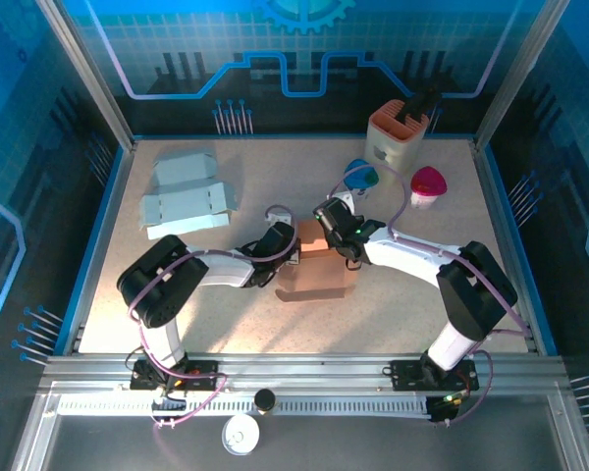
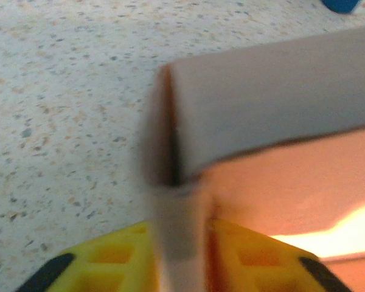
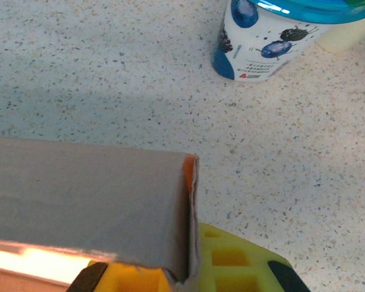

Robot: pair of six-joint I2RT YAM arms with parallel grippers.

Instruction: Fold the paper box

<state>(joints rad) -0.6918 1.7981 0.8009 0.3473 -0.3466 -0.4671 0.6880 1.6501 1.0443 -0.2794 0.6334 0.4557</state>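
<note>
Paper box (image 1: 319,273) sat in the middle of the worktop (image 1: 216,319), only half formed, brown card with one long panel tipped up. Both hands were on it at the far edge, one at each end. Left hand (image 2: 181,249) looked pinched on an upright wall edge, with card running between its yellow pads. Right hand (image 3: 188,261) was squeezed together on the end of the top panel.

My worry: nothing pinned the box down, so if the two pulled against each other the card could've creased off its score line or torn at a corner. It's thin stuff too, so it could've slipped out and sprung back open. A hard shove might also have skated it toward the blueberry tub (image 3: 274,36) nearby.
</note>
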